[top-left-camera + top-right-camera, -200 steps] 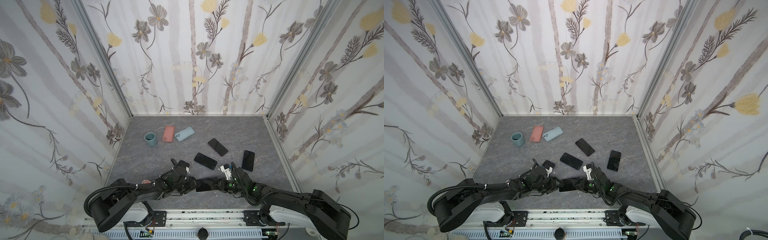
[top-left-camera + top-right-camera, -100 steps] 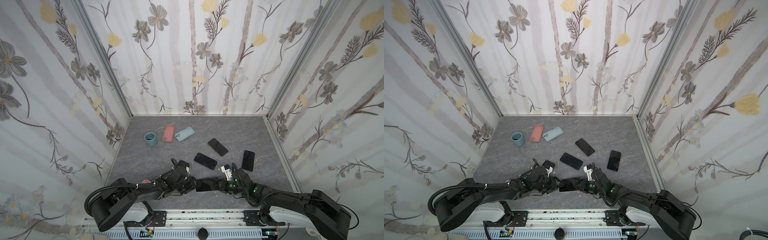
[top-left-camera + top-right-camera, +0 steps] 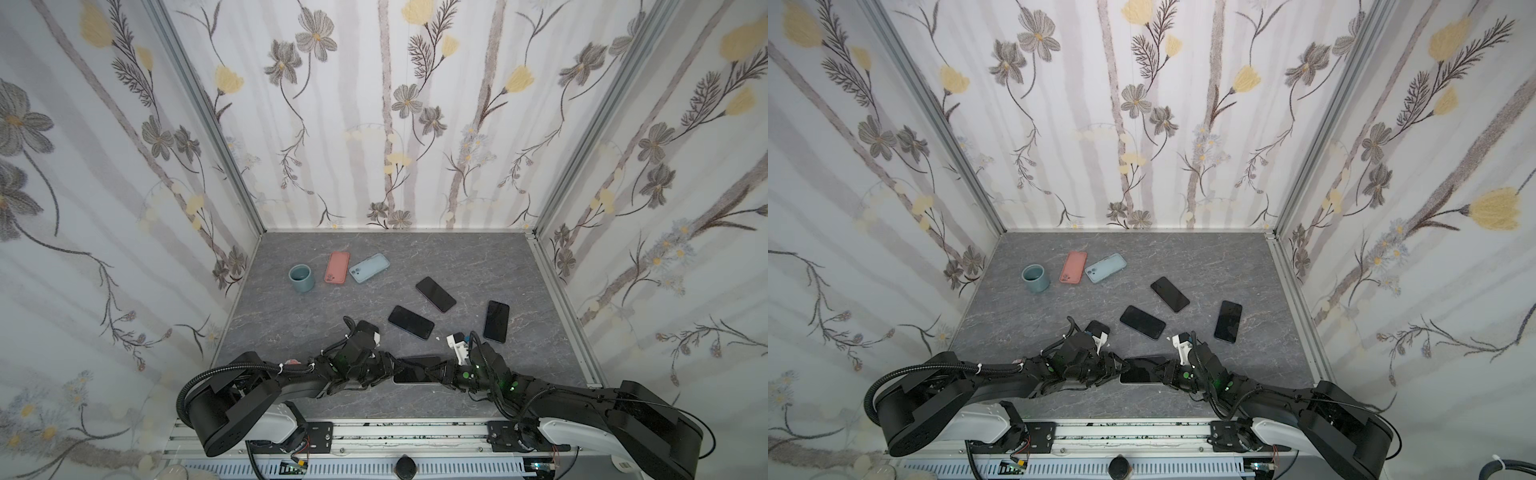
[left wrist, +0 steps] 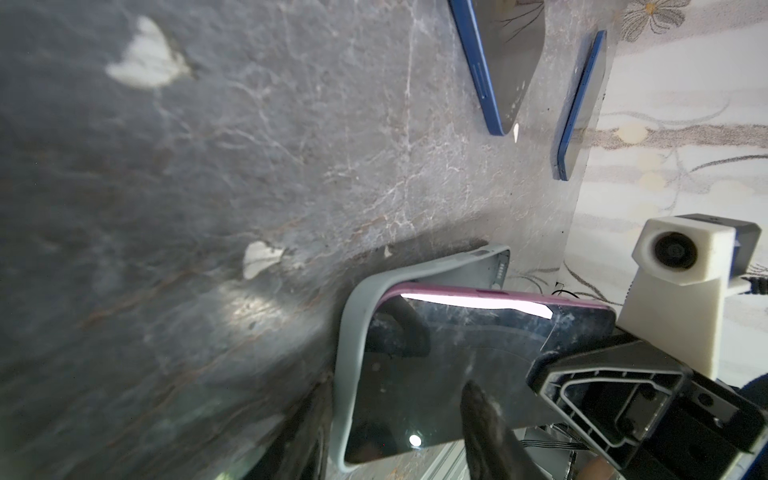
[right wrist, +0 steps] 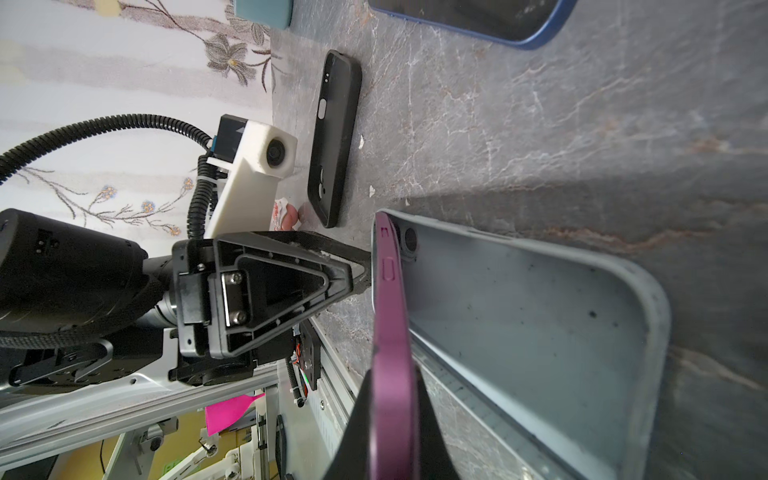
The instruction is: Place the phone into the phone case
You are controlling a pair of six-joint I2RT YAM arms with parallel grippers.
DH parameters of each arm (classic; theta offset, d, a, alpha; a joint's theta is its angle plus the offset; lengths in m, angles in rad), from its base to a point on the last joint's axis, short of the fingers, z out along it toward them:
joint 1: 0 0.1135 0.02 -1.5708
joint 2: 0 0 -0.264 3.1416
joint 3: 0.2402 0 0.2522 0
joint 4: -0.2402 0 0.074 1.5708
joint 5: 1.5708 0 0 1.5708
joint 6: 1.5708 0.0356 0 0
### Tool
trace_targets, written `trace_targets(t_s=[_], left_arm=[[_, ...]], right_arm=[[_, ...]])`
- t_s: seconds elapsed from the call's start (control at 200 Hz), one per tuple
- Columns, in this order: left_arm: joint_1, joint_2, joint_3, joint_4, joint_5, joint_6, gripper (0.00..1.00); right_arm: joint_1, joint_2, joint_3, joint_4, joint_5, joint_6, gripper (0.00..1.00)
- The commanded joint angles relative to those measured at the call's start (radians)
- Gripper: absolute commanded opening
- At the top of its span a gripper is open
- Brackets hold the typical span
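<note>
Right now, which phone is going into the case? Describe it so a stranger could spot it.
At the near edge of the grey table, between the left gripper and right gripper, is a purple-edged phone. The right gripper pinches it, tilted into a pale grey case. The dark phones farther back lie flat and bare.

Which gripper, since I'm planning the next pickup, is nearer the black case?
Left. The left gripper is close beside the black case; the right gripper lies farther right.

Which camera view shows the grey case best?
The right wrist view: the case lies open, most of its inside visible beside the phone. The left wrist view shows mainly one end and a side; both top views show just a pale sliver.
</note>
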Motion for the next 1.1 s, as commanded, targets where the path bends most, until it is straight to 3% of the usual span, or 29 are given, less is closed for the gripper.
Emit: trace_targets(t_s=[0.0,0.42,0.729,1.094], left_arm=[[-0.004,0.007,-0.006,-0.004,0.017,-0.006,0.53],[-0.005,-0.031,-0.048,-0.085,-0.076,-0.026,0.52],[-0.004,-0.110,-0.057,-0.148,-0.132,-0.011,0.52],[-0.005,-0.111,-0.053,-0.165,-0.133,0.003,0.51]], right_arm=[[0.002,0.022,-0.009,-0.164,0.039,-0.010,0.10],[0.003,-0.010,0.088,-0.359,0.080,-0.080,0.25],[0.005,-0.012,0.155,-0.467,0.079,-0.121,0.45],[0.005,-0.038,0.215,-0.581,0.094,-0.162,0.58]])
